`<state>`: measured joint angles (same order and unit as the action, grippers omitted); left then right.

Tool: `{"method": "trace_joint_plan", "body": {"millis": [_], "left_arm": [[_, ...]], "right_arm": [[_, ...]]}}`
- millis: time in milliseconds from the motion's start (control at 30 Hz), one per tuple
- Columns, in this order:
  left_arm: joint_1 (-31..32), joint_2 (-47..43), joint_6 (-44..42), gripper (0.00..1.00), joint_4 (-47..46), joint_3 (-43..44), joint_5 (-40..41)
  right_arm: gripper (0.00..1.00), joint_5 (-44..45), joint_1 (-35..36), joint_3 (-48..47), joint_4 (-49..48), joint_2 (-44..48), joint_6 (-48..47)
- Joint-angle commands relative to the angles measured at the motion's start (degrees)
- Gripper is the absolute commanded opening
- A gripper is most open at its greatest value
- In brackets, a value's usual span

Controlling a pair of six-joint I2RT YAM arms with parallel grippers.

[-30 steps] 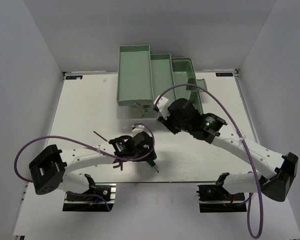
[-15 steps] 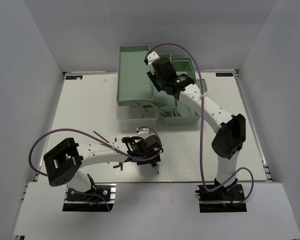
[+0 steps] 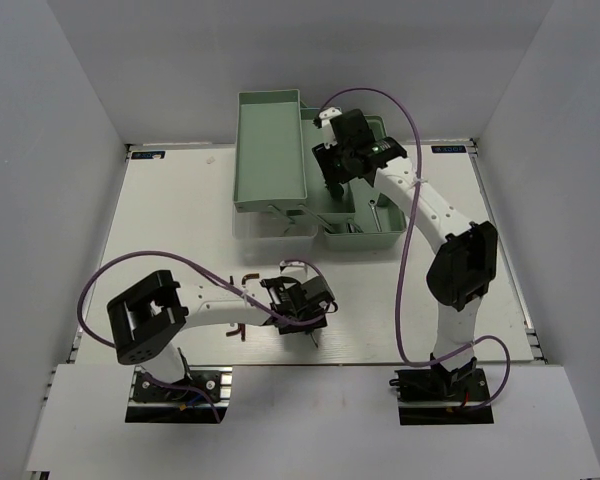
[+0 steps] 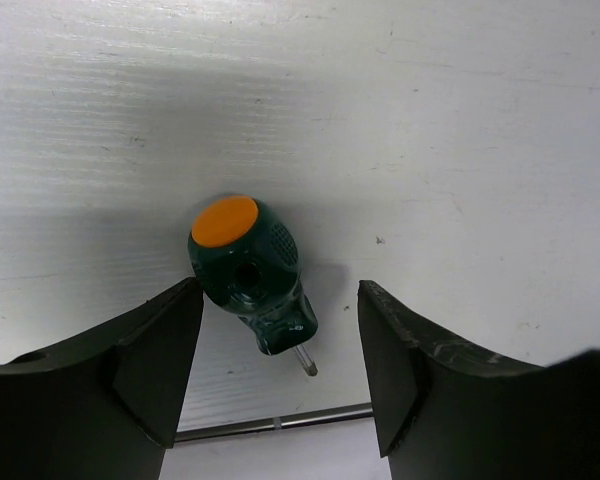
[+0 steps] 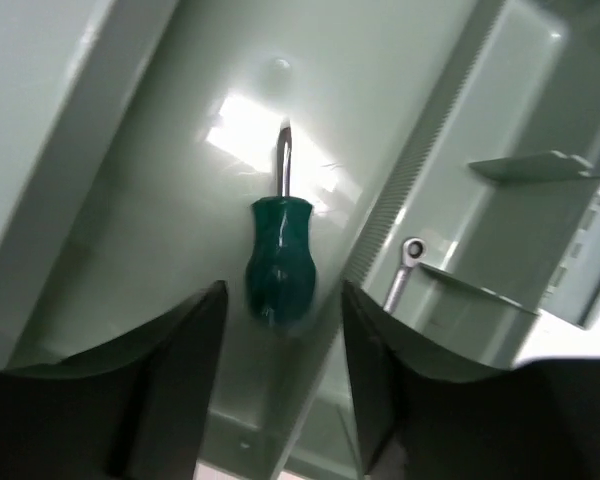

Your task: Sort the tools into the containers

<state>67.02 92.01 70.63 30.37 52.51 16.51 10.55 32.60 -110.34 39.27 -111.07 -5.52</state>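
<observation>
Two green screwdrivers and one silver wrench are in sight. The left jaws stand wide apart, gripping nothing, with one screwdriver (image 4: 248, 275) lying between them on the white surface (image 4: 430, 120). The right jaws, spread less wide and empty, hang over the second screwdriver (image 5: 278, 265) inside a mint tray (image 5: 130, 200). The wrench (image 5: 400, 278) lies just beyond them in the next compartment. White walls enclose the surface.
</observation>
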Motion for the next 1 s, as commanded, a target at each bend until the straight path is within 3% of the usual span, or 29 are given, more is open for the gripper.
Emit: {"method": "trace_joint_plan", "body": {"millis": [0, 133, 267, 567, 800, 833, 967], "left_arm": [[0.39, 0.27, 1.96, 0.73, 0.74, 2.42, 2.29], [0.92, 1.33, 1.97, 0.73, 0.74, 3.03, 2.30], [1.44, 2.39, 2.49, 0.73, 1.27, 3.56, 2.30], [1.44, 7.30, 3.64, 0.71, 4.08, 5.75, 4.14], [2.67, 11.35, 3.64, 0.45, 7.33, 8.57, 5.37], [2.67, 11.35, 3.64, 0.33, 8.03, 8.57, 5.37], [3.20, 11.35, 3.64, 0.13, 9.88, 9.63, 6.51]], "right_arm": [[0.57, -6.23, -0.78, -0.22, 0.20, 3.75, 1.21], [0.67, -8.17, -1.22, 0.57, 1.25, 4.98, 1.91], [0.66, -7.12, -1.66, 4.60, 0.55, 9.80, 2.79], [0.64, -6.32, -6.58, 29.56, -7.80, 32.73, 2.71], [0.64, -9.76, -10.18, 43.36, -8.33, 41.36, 4.28], [0.64, -12.19, -10.19, 43.89, -8.15, 42.67, 4.55], [0.66, -13.71, -11.42, 48.72, -7.80, 46.64, 5.08]]}}
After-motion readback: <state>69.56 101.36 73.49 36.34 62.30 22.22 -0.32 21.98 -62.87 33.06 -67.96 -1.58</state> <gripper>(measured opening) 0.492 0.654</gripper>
